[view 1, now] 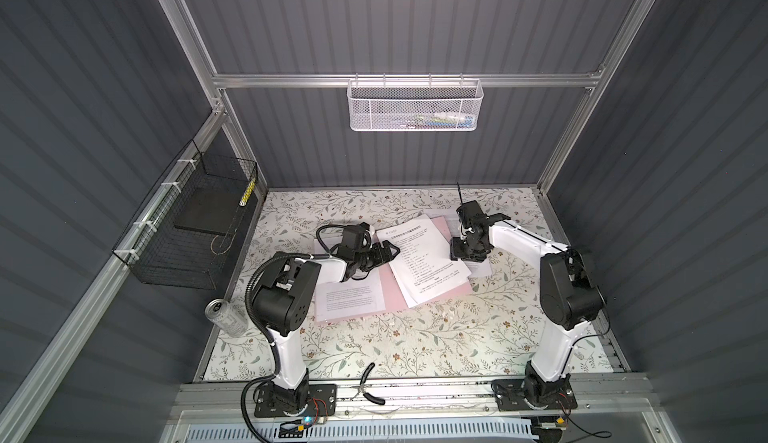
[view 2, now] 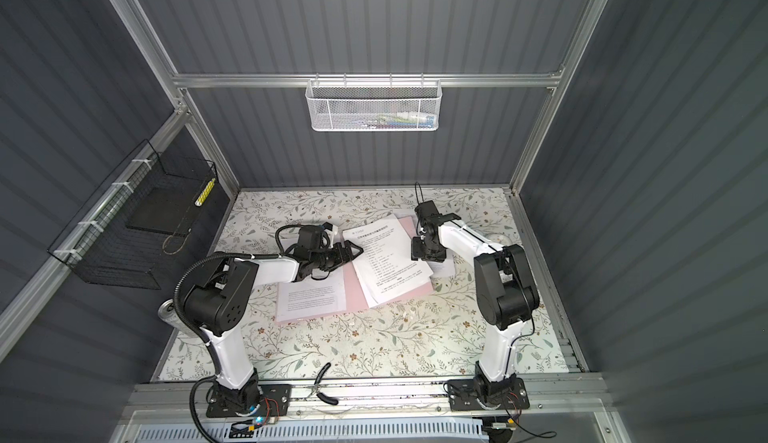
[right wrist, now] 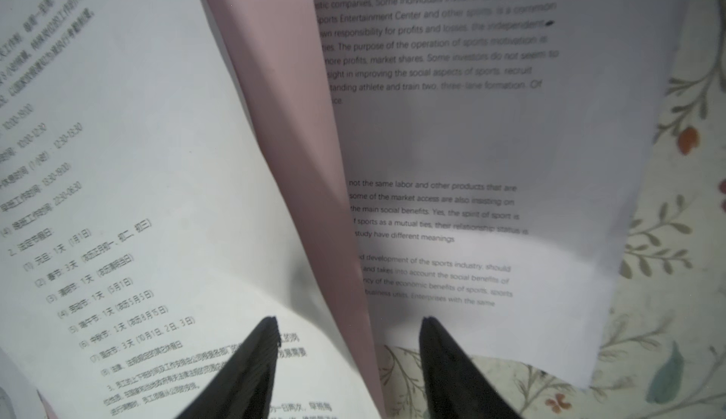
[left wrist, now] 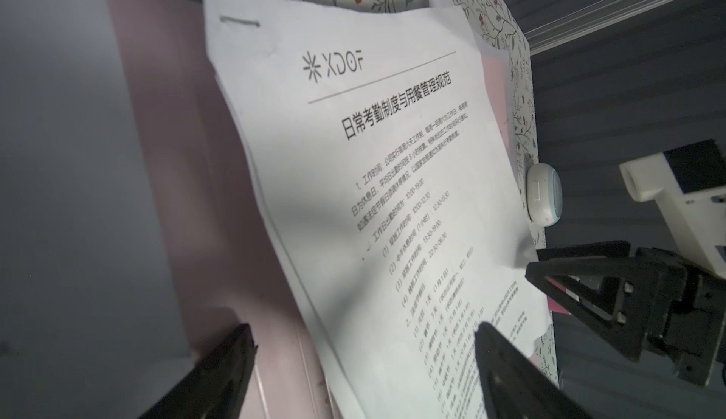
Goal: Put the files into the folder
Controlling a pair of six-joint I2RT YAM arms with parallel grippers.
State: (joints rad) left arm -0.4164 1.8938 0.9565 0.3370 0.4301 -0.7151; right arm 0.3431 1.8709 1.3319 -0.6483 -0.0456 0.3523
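The pink folder [view 1: 394, 295] lies open mid-frame on the floral-print table [view 1: 415, 349], files [view 1: 428, 262] skewed across it, grey ribbed walls [view 1: 374, 25] around. Their top sheet [left wrist: 393, 216] reads "XDOF" [left wrist: 334, 65] above a bold Chinese heading [left wrist: 396, 106]. The left gripper [left wrist: 361, 330] gapes wide; the right gripper [right wrist: 347, 319] stands part-open at the sheets' edge.

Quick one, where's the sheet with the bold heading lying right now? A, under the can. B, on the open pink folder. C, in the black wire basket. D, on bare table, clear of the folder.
B: the headed sheet lies askew on the folder, with pink showing beside it.
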